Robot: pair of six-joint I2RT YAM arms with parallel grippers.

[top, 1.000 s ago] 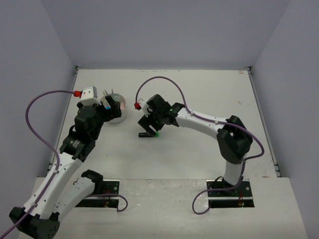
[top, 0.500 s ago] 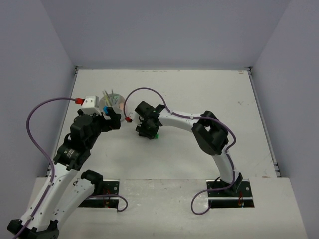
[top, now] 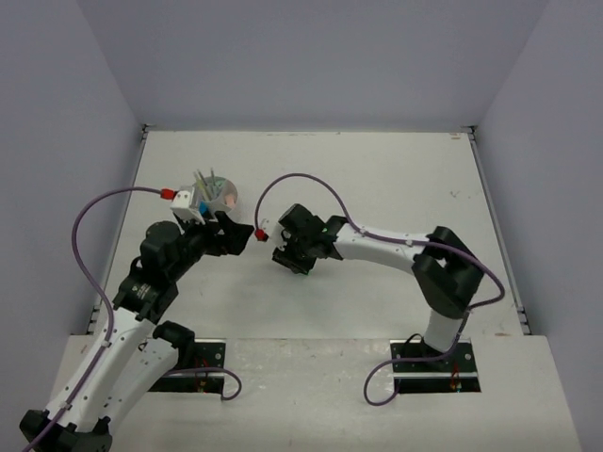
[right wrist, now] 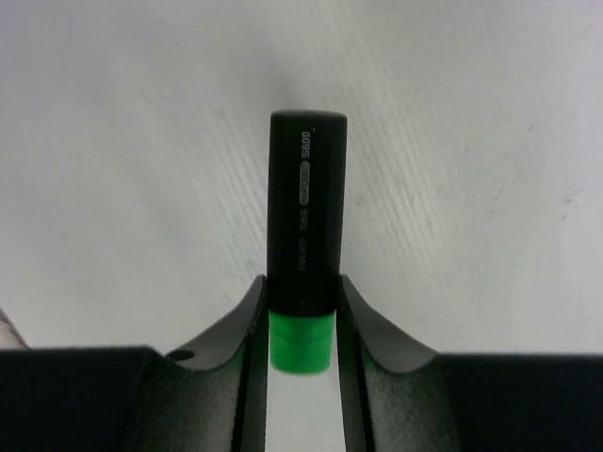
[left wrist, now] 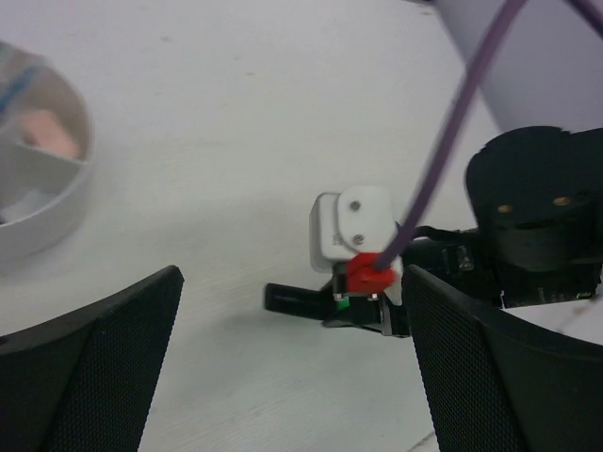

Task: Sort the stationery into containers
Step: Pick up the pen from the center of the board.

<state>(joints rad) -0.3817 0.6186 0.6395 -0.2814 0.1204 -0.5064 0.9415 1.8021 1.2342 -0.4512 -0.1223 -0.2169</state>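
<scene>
Backing off the cup (top: 215, 196) at eleven o'clock, the left gripper (top: 234, 238) is hanging open; the right gripper (right wrist: 301, 294) is squeezing the next highlighter (right wrist: 303, 207).

**Arms bent inward, grippers brought near each other**

The left arm (top: 122, 325) is raised from its base and angled up and to the right; its gripper (left wrist: 292, 377) is held with the fingers (left wrist: 94, 367) spread wide; the right arm (top: 396, 247) is folded at the elbow and stretched low to the left; its gripper (right wrist: 301, 306) is clamped on a black highlighter (right wrist: 303, 207), pinched close to its green end; the two grippers are kept near each other, not touching.
</scene>
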